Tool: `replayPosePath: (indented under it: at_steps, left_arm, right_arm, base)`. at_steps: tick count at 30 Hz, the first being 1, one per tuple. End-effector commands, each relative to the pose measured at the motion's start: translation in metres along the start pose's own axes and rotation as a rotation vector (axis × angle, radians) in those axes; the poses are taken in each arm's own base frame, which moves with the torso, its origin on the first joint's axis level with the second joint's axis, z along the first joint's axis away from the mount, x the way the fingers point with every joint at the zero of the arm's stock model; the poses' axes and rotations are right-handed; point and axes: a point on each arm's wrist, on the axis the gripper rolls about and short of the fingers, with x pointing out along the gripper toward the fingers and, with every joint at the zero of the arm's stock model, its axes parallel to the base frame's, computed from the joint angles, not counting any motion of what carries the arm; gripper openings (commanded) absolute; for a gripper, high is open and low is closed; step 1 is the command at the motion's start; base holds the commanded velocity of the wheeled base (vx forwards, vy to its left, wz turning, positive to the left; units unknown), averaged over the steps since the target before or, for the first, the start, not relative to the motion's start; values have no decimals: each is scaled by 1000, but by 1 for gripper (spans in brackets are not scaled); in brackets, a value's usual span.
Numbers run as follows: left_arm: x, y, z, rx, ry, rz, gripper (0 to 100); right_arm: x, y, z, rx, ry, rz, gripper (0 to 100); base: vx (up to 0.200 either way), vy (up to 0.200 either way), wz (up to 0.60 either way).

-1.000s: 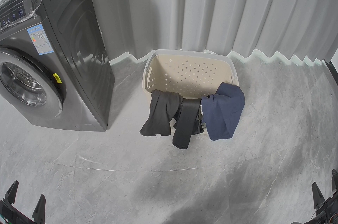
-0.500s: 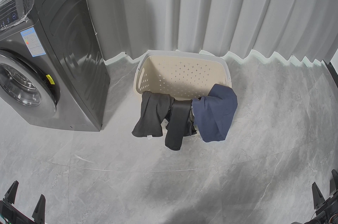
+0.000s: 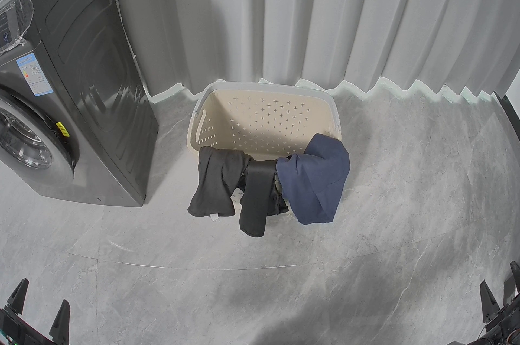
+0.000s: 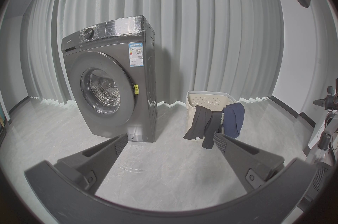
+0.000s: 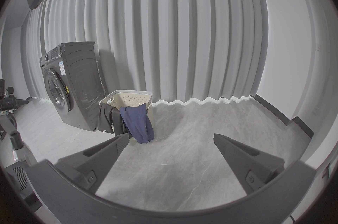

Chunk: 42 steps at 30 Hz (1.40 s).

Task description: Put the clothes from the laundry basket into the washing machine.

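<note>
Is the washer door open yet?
No, the washing machine has its round door shut flush against the front in the left wrist view.

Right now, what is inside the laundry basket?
The laundry basket shows its bare far wall. A dark grey garment, black garment and navy garment hang over the near rim, hiding the bottom.

You have one washer and one basket. You can count three garments over its front rim: one grey garment, one black garment and one navy garment. You also have two hands: the left hand and the right hand.
</note>
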Motion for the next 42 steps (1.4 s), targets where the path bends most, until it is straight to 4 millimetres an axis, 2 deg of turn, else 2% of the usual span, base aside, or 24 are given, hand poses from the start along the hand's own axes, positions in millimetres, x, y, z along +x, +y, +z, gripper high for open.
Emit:
replayPosePath:
  at_steps: [1,7,34,42]
  left_arm:
    - [0,0,-5,-1,-2,0,100]
    - [0,0,-5,-1,-2,0,100]
    - [0,0,-5,-1,-2,0,100]
    - [0,0,-5,-4,-2,0,100]
  right_arm:
    - [0,0,-5,0,1,1,100]
    - [0,0,-5,0,0,1,100]
    - [0,0,-5,0,0,1,100]
    - [0,0,-5,0,0,1,100]
  base:
    - [200,0,0]
    - [200,0,0]
    - [0,-15,0]
    - [200,0,0]
